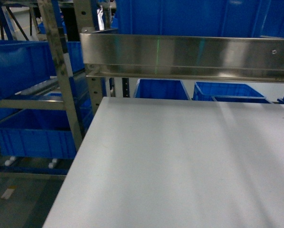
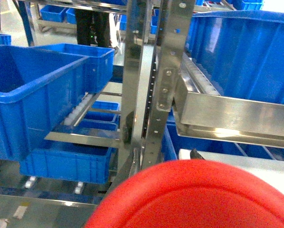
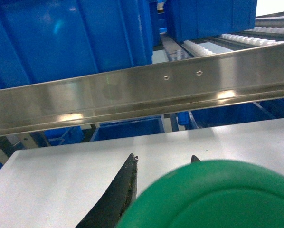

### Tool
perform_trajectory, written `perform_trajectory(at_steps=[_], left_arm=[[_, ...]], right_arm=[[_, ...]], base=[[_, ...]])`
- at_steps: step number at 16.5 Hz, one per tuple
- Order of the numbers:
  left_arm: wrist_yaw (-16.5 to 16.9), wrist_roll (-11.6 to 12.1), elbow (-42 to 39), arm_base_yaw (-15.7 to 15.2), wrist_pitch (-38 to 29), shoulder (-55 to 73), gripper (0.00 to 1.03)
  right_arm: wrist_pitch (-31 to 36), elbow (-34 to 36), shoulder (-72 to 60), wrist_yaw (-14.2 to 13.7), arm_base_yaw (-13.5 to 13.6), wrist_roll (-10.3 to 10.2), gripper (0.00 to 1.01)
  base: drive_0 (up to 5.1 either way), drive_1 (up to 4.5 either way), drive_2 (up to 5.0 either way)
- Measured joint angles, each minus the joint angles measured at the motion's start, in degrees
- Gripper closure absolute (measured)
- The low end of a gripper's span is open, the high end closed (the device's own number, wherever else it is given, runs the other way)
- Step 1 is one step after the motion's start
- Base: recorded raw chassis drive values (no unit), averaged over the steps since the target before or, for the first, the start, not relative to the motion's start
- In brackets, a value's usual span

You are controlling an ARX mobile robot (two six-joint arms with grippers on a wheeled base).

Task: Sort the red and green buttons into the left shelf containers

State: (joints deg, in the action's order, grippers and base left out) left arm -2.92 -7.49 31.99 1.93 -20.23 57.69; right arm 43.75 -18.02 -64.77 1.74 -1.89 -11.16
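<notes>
Table (image 1: 180,166) looks matt white and smooth. Rail (image 1: 189,56) is brushed, shiny metal. Bins (image 2: 33,90) are glossy blue plastic. Red cap (image 2: 199,197) and green cap (image 3: 218,197) look like smooth plastic.

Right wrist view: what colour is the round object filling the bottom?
Green, seen best in the right wrist view.

Neither arm shows in the head view. In the left wrist view only two dark fingertips (image 2: 195,154) of the left gripper (image 2: 173,159) peek up, one near 6 o'clock and one at about 5 o'clock, the rest hidden behind a big red round shape. In the right wrist view the right gripper (image 3: 163,159) shows one curved black finger (image 3: 120,190) rising from 6 o'clock, the other finger's tip at its right; whether they clamp anything is unclear.
</notes>
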Motion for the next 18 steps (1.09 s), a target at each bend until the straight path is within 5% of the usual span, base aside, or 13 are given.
perform_trajectory(at_steps=[18], left_arm=[[-0.11,0.00,0.04,0.00,0.02,0.04,0.77]], right_arm=[[-0.07,0.00,0.00,0.00,0.00,0.02,0.75]], base=[[-5.1,2.37,2.4]])
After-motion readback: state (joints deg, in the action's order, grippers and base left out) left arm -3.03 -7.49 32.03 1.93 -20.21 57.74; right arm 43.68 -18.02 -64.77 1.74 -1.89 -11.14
